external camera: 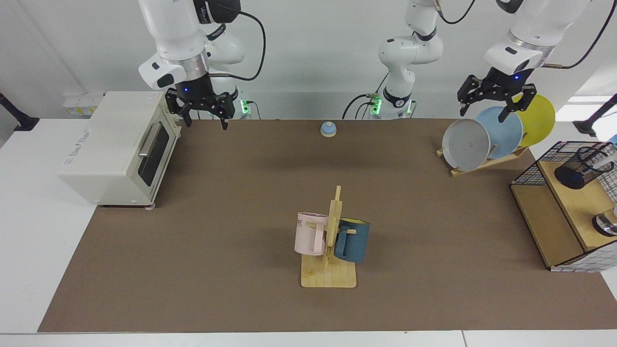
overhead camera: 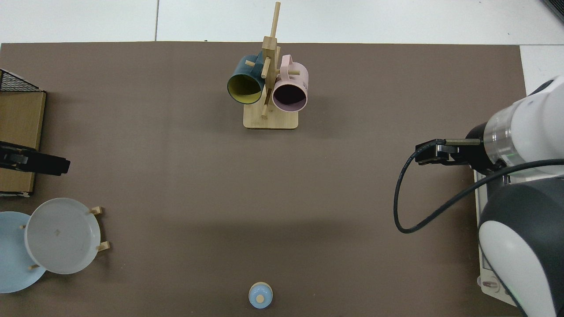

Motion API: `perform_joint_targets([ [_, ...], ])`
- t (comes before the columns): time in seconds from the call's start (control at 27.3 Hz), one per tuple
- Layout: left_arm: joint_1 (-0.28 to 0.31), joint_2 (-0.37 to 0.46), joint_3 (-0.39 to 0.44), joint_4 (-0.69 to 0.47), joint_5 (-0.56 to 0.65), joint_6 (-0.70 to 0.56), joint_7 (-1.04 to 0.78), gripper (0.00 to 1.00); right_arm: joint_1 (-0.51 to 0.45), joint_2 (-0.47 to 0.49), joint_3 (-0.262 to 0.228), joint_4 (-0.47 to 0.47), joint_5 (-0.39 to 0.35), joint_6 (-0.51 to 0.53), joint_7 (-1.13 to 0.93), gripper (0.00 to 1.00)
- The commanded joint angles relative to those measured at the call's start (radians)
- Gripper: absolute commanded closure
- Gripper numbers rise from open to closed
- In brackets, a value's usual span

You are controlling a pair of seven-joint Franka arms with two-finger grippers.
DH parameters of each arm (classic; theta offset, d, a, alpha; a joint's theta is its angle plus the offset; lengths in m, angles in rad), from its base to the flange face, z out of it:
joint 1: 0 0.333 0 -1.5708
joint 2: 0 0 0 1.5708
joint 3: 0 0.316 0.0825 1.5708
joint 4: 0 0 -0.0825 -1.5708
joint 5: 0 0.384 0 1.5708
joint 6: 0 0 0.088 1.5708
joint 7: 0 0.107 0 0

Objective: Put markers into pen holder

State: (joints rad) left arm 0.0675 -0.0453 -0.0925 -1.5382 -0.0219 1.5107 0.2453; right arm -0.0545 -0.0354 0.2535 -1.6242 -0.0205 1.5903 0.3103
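- Left gripper (external camera: 491,103) hangs in the air above the rack of plates (external camera: 499,131), with its two fingers spread apart and nothing between them.
- Right gripper (external camera: 205,114) waits beside the white oven (external camera: 118,147), also spread and empty.
- Marker (external camera: 603,161) seems to stand already inside the pen holder (external camera: 578,168); only a pale slim body shows above the rim, and its cap I cannot make out.
- Pen holder stands on the wooden shelf (external camera: 576,202), inside the black wire frame (external camera: 535,168), at the edge of the facing view and well apart from both grippers.
- I judge that the task is nearly done or done, and the step in hand is to bring the left arm away.
- To do this well, the arm should keep height over the plates and the wire frame and not swing down near the holder, because a light mesh cup can tip easily.
- Table has a brown mat (external camera: 231,250); on it stand a wooden mug tree (external camera: 330,270) with a pink and a blue mug, and a small blue bell (external camera: 328,128).
- Around the mat the surface is white, and the wall behind the arms is plain and light.
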Motion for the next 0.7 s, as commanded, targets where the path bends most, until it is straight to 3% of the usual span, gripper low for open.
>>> perform_joint_targets([
  [0.0,-0.02,0.002,0.022,0.0,-0.024,-0.021,-0.027,0.0,-0.018,-0.015,0.012,-0.016,0.007,0.017,0.012,0.0],
  [0.48,-0.097,0.035,0.062,0.066,-0.02,-0.076,-0.032,0.0,-0.018,-0.015,0.012,-0.016,0.007,0.017,0.012,0.0],
  [0.66,-0.098,0.028,0.077,0.064,-0.012,-0.058,-0.032,0.0,-0.018,-0.015,0.012,-0.016,0.007,0.017,0.012,0.0],
])
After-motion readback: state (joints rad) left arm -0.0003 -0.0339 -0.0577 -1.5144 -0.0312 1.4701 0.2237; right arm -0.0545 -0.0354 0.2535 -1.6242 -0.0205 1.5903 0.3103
